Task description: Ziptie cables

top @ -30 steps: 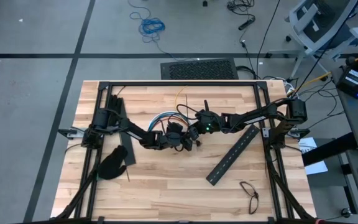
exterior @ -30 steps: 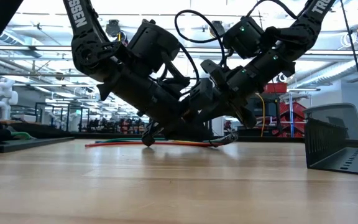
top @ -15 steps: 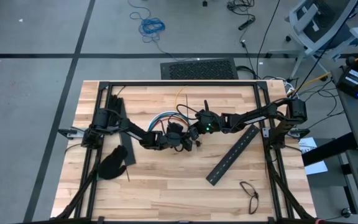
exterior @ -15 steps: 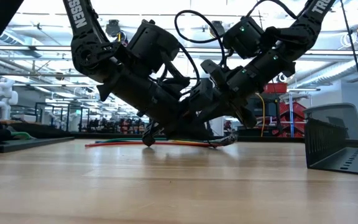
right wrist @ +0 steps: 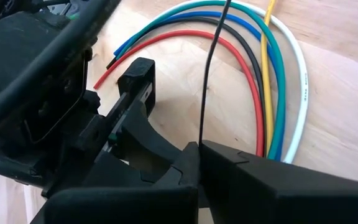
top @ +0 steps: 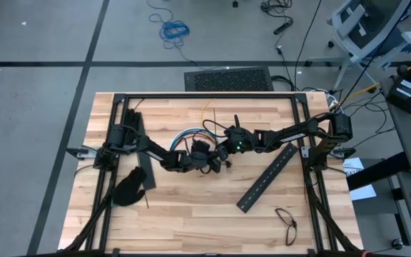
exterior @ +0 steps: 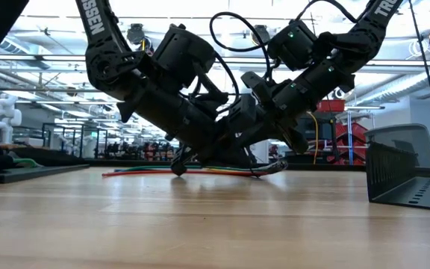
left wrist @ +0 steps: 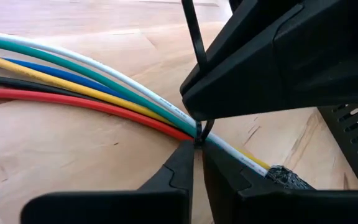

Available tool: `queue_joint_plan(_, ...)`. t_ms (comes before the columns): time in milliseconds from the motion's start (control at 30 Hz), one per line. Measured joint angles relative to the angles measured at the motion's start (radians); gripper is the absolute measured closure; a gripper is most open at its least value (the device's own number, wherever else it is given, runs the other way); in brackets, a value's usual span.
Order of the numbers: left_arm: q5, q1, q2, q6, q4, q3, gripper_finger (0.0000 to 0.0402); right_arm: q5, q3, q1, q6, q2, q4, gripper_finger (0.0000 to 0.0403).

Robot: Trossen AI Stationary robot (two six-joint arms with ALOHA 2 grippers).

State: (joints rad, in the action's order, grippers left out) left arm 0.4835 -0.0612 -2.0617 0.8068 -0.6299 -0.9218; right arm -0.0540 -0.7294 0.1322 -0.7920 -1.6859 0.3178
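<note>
Both grippers met at mid-table in the centre of the high view: left gripper (left wrist: 197, 163) had its dark fingers pinched on the lower end of the thin black plastic ziptie (left wrist: 193, 37), right where it crossed the bundle of thin red, yellow, blue, green, white and black cables (left wrist: 73, 84). Right gripper (right wrist: 199, 152) was clamped on the same ziptie's upper strand, cables looping just behind it. A long flat black slotted bar (top: 266, 178) lay right of centre on the wooden table (top: 191, 221).
</note>
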Motion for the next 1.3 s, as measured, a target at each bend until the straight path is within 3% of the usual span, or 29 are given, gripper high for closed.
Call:
queue_joint_plan(467,0.004,-0.001,-0.001,0.026,-0.016,0.000,0.0284,0.001,0.000,0.000,0.000,0.000,-0.003,0.0403)
queue_joint_plan(1300,0.063,-0.019,-0.001,0.026,0.059,-0.022,0.0280,0.004,0.000,-0.003,-0.059,0.000,0.022,0.0403)
